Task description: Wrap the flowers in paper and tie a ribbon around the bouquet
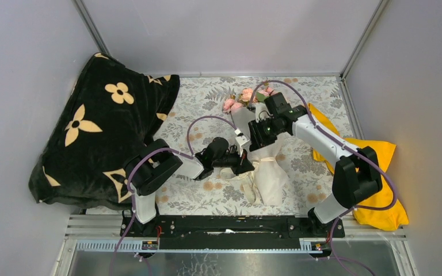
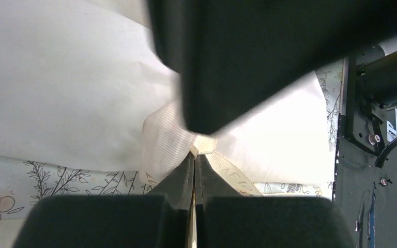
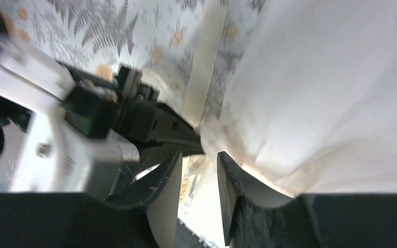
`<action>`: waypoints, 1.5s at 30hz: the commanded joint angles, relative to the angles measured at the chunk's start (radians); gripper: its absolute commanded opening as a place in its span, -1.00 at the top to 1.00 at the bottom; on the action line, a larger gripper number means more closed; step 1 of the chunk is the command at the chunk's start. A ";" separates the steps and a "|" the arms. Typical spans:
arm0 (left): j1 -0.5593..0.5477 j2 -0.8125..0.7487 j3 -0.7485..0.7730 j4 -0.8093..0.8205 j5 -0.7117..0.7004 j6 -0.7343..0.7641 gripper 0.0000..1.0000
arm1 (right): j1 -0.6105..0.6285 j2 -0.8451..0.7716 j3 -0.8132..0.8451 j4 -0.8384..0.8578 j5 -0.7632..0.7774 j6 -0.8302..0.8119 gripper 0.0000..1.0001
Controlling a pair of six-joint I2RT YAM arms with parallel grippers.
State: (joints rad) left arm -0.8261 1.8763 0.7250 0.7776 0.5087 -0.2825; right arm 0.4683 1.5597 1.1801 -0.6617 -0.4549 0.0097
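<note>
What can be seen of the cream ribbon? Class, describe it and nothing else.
The long narrow cream-beige ribbon looks like soft ribbed fabric with faint printed lettering. It crosses the narrow waist of the white paper-wrapped bouquet of pink roses, and its loose tails loop on the grey floral tablecloth beside the cone. The left claw is shut, pinching a fold of it; the open right claw is close by.

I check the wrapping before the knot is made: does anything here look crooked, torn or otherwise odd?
Nothing looks torn or spilled. The bouquet of pink roses in white paper is crumpled at its waist, where the shut left gripper pinches the cream lacy ribbon; its tail lies loose.
</note>
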 commanded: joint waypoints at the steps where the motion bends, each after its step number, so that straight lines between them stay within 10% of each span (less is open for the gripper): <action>1: 0.011 -0.005 0.004 0.014 -0.035 -0.013 1.00 | -0.028 0.050 0.130 0.003 0.032 -0.058 0.21; 18: 0.027 0.006 0.008 0.006 -0.042 -0.037 1.00 | -0.045 0.233 0.105 -0.027 0.025 -0.131 0.64; 30: 0.028 0.018 0.018 -0.003 -0.061 -0.047 1.00 | -0.045 0.165 0.024 -0.010 -0.223 -0.107 0.61; 45: 0.037 0.023 0.016 0.012 -0.065 -0.063 1.00 | -0.045 0.097 -0.084 0.104 -0.136 -0.087 0.27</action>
State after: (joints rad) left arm -0.8009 1.8809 0.7250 0.7547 0.4667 -0.3408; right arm 0.4244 1.7027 1.1015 -0.5930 -0.6083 -0.0887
